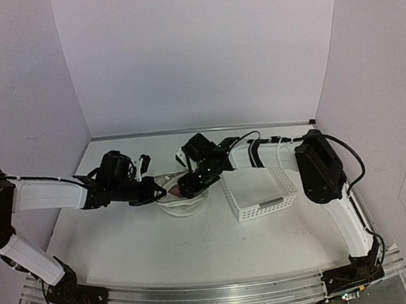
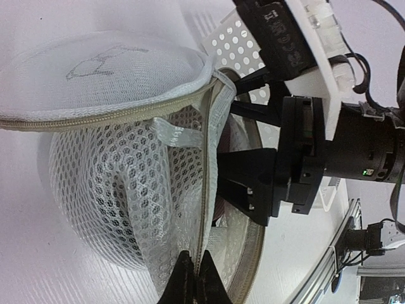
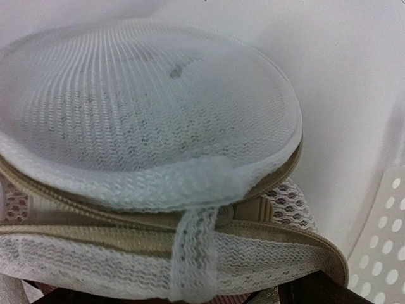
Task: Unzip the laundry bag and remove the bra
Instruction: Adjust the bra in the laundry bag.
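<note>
Partly unzipped, the white mesh laundry bag (image 2: 107, 158) has the left gripper (image 2: 193, 282) clamped on its zip, right gripper (image 2: 228, 126) spread alongside.

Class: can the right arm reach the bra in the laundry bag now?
Probably yes: the laundry bag gapes along its zip, the left tool pinches its edge, and the open right tool sits at that gap. A pinkish bit of the bra shows.
</note>
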